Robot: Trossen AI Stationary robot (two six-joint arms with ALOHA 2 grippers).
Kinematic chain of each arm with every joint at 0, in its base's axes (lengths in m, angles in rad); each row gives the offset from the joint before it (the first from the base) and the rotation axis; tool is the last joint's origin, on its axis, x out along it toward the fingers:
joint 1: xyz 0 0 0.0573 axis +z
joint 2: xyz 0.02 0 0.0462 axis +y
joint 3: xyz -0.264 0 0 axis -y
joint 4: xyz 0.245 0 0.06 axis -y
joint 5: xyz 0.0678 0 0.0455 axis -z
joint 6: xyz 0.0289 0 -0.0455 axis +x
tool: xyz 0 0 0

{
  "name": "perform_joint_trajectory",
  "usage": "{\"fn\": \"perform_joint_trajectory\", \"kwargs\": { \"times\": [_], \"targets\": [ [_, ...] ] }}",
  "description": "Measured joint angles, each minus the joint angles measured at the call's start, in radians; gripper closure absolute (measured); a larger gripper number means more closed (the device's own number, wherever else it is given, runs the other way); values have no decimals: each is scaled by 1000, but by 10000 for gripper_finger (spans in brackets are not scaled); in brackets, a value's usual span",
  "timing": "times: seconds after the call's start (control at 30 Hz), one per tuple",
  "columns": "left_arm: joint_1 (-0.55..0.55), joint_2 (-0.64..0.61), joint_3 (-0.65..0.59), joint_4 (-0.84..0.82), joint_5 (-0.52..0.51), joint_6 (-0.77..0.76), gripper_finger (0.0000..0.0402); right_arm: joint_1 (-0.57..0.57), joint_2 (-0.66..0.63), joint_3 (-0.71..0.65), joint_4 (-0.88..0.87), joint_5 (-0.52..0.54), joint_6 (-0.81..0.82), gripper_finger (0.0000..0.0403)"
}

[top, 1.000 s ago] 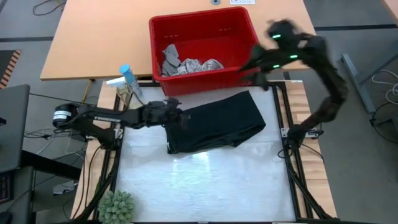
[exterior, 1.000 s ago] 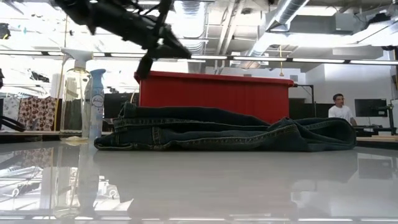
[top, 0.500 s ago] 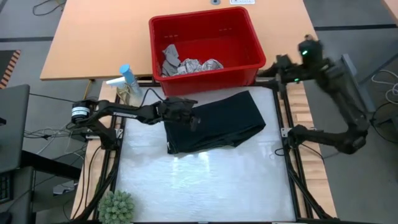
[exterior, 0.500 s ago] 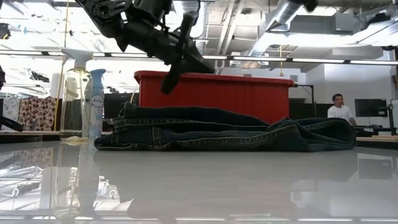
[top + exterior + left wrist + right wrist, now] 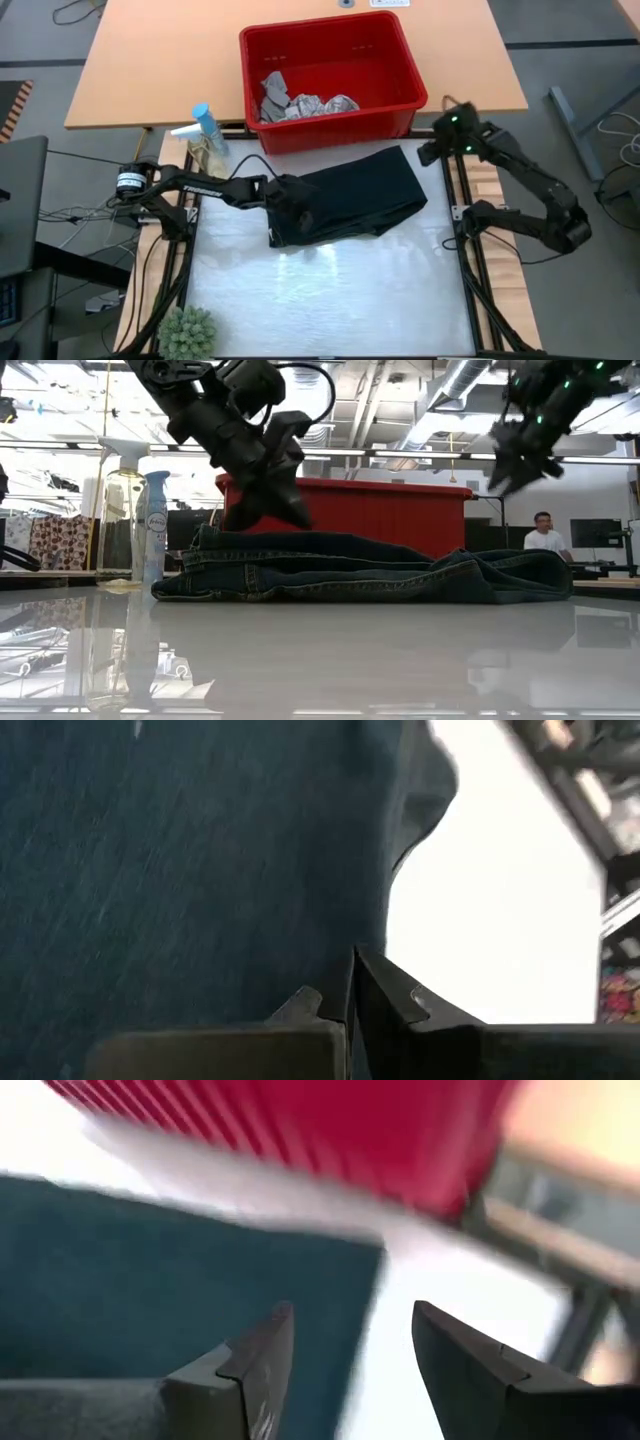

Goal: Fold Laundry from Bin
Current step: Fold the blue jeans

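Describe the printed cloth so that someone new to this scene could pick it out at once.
Find the red bin at the table's far edge. Two crumpled cloths lie against its near wall; the printed cloth is the one toward the middle, white with grey markings. The grey cloth beside it is plain.

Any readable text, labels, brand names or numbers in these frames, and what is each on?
No text can be read in any view.
Blue spray bottle: carries a label, too small to read.
Clear spray bottle: no readable print.
Red bin, dark trousers: no lettering visible.
Left gripper, right gripper: no markings seen.
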Motion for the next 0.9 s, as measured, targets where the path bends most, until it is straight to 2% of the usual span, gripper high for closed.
{"fn": "perform_joint_trajectory", "kwargs": {
  "times": [0.1,0.23,0.57,0.9],
  "targets": [
    [0,0,-1,-34,-15,37,401,10,45,-49,-9,56,56,173],
    [22,4,-1,-89,-52,75,401,30,129,-98,38,60,85,173],
    [52,47,1,-141,-50,130,401,107,329,-100,122,81,22,173],
    [53,137,1,-144,-14,171,401,104,503,-99,131,79,-48,173]
  ]
}}
